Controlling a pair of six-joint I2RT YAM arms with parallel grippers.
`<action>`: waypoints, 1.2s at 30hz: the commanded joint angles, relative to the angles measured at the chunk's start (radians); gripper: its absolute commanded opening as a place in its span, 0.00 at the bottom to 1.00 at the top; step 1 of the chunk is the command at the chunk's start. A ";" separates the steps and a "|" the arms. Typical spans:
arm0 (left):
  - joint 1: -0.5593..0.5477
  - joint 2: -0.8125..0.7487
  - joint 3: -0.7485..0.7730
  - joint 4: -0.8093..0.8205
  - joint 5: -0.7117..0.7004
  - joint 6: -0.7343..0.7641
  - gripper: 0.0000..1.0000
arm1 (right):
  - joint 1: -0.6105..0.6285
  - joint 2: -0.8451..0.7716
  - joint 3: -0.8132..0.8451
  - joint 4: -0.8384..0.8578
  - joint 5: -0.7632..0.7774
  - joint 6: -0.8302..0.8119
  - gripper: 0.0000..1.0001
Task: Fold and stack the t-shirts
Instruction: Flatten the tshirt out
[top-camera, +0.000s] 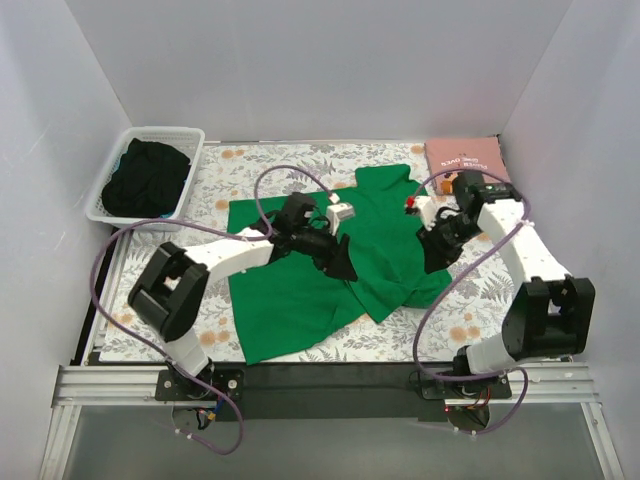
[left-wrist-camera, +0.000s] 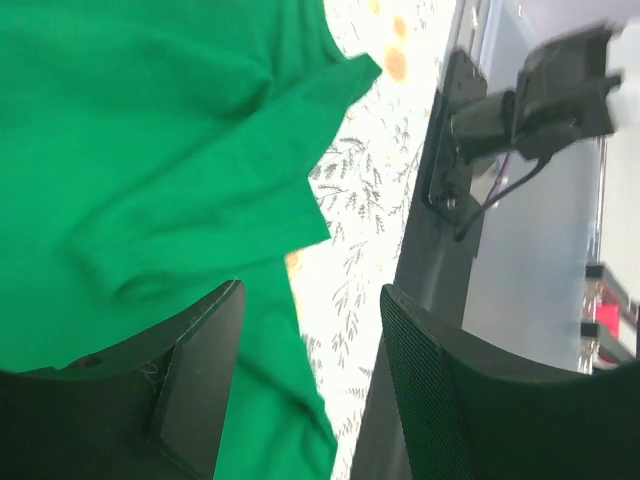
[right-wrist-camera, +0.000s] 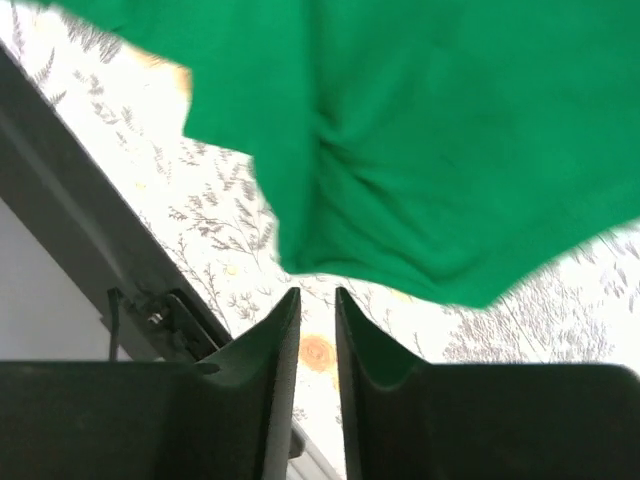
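1. While the top camera shows the green t-shirt (top-camera: 290, 300) spread and rumpled across mid-table, my wrist cameras show how my jaws stand.
2. My left gripper (left-wrist-camera: 310, 290) hangs over the shirt's middle with its jaws wide and nothing between them. A loose green fold lies just below.
3. My right gripper (right-wrist-camera: 317, 292) sits at the shirt's 3 o'clock edge, jaws narrow, with only the floral table cloth (top-camera: 470, 310) showing through the gap.
4. The pink t-shirt (top-camera: 465, 158) lies folded flat in the far corner at 1 o'clock, seen from above only.
5. At 10 o'clock the white basket (top-camera: 105, 190) holds dark clothes (top-camera: 148, 178).
6. Bare cloth shows at 5 and 8 o'clock. White walls (top-camera: 330, 70) close in the left, right and far sides.
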 joint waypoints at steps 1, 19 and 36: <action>0.148 -0.138 -0.018 -0.169 -0.019 0.044 0.56 | 0.214 -0.104 -0.099 0.005 0.050 0.010 0.28; 0.478 -0.235 -0.092 -0.630 -0.416 0.263 0.54 | 0.682 0.109 -0.222 0.393 0.294 0.282 0.25; 0.561 0.087 -0.066 -0.577 -0.569 0.330 0.46 | 0.870 0.058 -0.352 0.096 0.173 -0.019 0.11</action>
